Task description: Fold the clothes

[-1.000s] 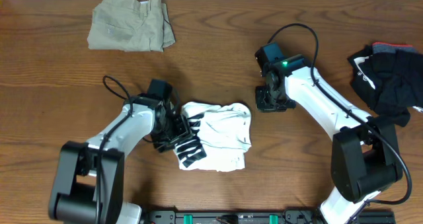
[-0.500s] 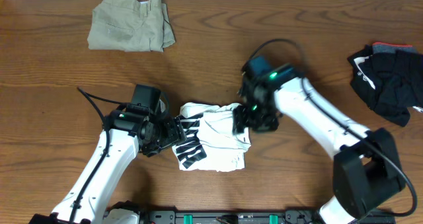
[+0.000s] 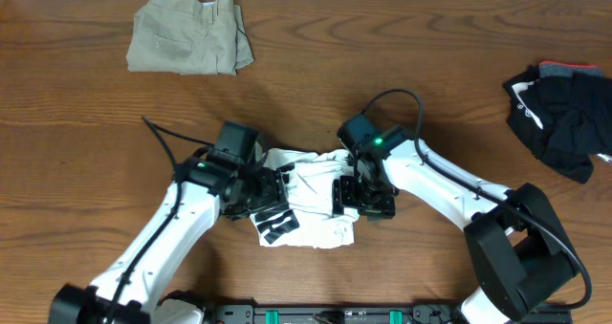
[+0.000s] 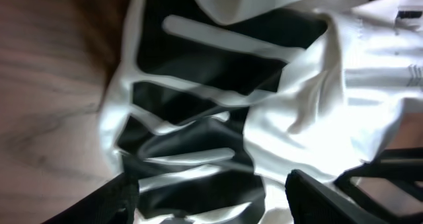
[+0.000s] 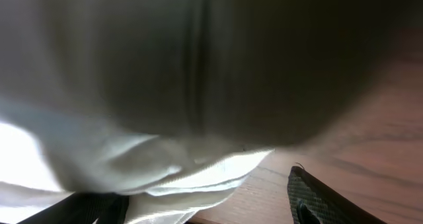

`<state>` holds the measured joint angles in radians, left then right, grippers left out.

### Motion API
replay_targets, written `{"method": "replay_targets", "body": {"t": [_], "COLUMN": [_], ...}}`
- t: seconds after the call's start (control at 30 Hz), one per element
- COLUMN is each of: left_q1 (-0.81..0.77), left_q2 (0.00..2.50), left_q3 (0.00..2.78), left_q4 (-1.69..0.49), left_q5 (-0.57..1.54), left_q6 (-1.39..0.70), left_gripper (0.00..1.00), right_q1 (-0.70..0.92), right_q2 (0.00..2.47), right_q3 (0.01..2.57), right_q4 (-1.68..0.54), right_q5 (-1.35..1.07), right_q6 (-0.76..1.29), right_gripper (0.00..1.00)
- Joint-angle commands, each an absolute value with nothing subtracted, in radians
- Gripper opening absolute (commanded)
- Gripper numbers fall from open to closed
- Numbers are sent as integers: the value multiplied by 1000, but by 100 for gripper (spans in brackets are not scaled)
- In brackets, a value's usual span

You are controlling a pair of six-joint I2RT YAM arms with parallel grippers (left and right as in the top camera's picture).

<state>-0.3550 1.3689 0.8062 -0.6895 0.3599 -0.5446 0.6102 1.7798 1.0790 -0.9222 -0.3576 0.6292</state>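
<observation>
Two grippers, jaws spread, at the front-edge shirt (image 3: 323, 224)
Left gripper (image 3: 271, 192) and right gripper (image 3: 359, 198) may bunch it by pinching unevenly.

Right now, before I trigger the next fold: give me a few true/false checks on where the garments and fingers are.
1. The white T-shirt lies mid-table between the two arms. True.
2. The khaki trousers lie at the right edge of the table. False: they are at the far left; the black garment is at the right edge.
3. The left fingers are spread apart, with the striped print just ahead. True.
4. The black garment lies on the T-shirt. False: bare wood separates them.
5. The right fingers are shut over bare wood. False: they are apart, with white cloth close in front.
</observation>
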Motion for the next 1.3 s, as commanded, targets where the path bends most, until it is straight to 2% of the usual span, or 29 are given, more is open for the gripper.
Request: {"method": "replay_targets", "body": {"t": [0.0,0.27,0.37,0.47,0.97,1.13,1.27], "left_q1": [-379,-409,-409,-409,-401,-385,-362], "left_q2": [1433,1576,1599,1603,1603,1603,1603], "left_q3": [804,804,804,804,804,804,804], "left_q4": [-677,-674,-721,-770,-855,-905,-923], "left_q5": [355,352,284,215,155,90,88], "left_q6": [-576,-577,-592,-627,-647,-672,-672], "left_gripper": [73,73,73,73,73,73,73], "right_q1": [628,658,658,658,612,581,557], "right_q2": [1767,1767,1767,1767,1765,1709,1612], "right_q3": [1055,1050,1050,1050,1050,1053,1053], "right_q4": [-907,-900,-901,-899,-912,-907,-863], "right_q5": [-396,-397,-397,-397,-341,-336,-343], "right_q6": [658,659,658,659,680,679,616], "right_gripper": [74,75,75,76,76,75,79]}}
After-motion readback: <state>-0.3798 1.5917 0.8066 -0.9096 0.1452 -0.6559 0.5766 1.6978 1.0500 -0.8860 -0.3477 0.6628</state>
